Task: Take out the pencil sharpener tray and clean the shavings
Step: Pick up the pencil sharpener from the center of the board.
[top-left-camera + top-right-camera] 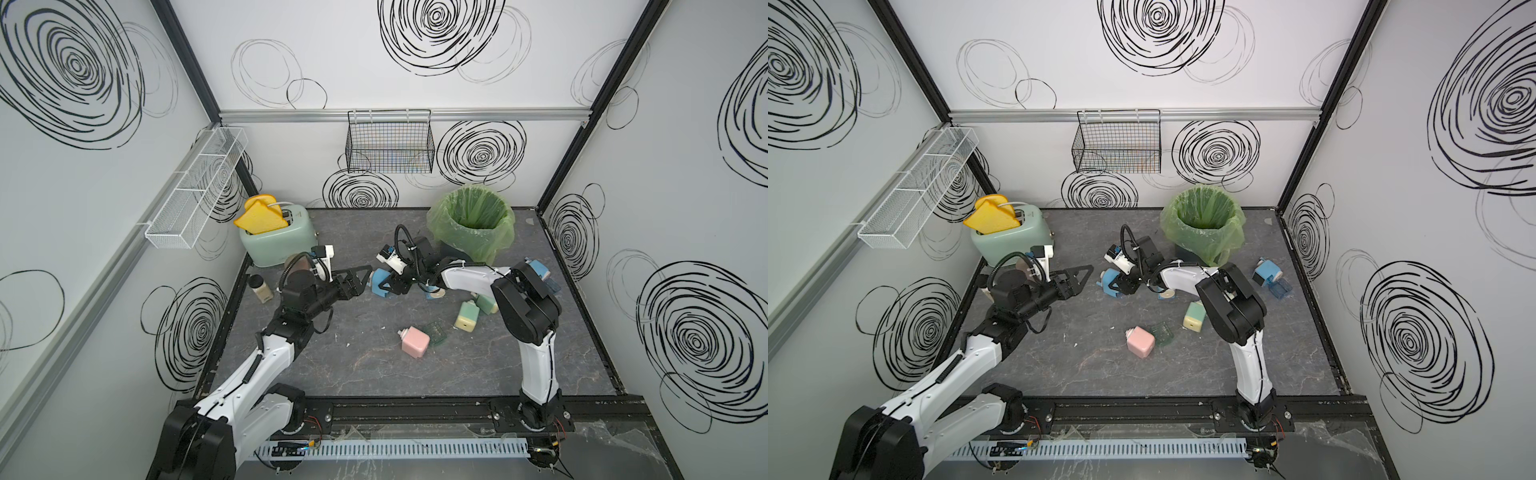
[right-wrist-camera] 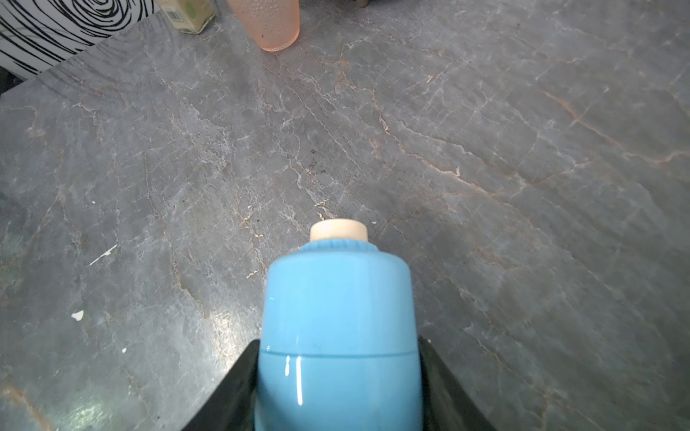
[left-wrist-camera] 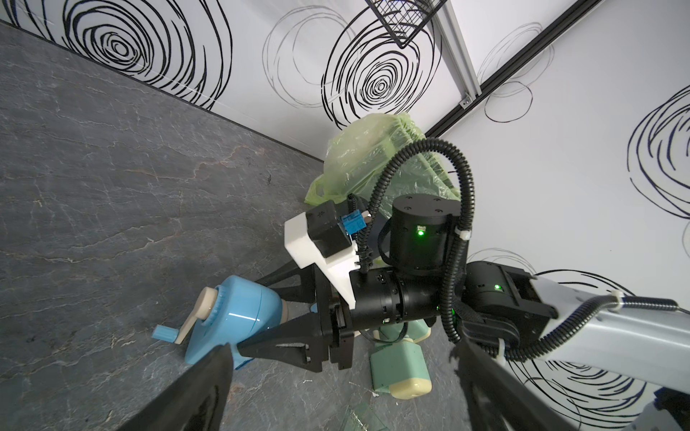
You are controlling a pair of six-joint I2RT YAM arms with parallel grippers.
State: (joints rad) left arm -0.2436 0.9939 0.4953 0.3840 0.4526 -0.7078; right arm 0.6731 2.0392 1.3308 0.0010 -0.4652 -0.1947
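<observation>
The blue sharpener (image 3: pixel 239 313) lies in line with the right tool (image 2: pixel 338 341), which pinches its body — the left tool (image 1: pixel 362 279), spread wide, faces its crank end.

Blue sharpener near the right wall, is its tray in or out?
Out: a clear blue tray lies loose beside that blue sharpener.

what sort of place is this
Most likely a robot test cell, not a home: panel walls printed with scribbled spirals box in a marble-look table, and a left arm and right arm are bolted to a rail at its front.
</observation>
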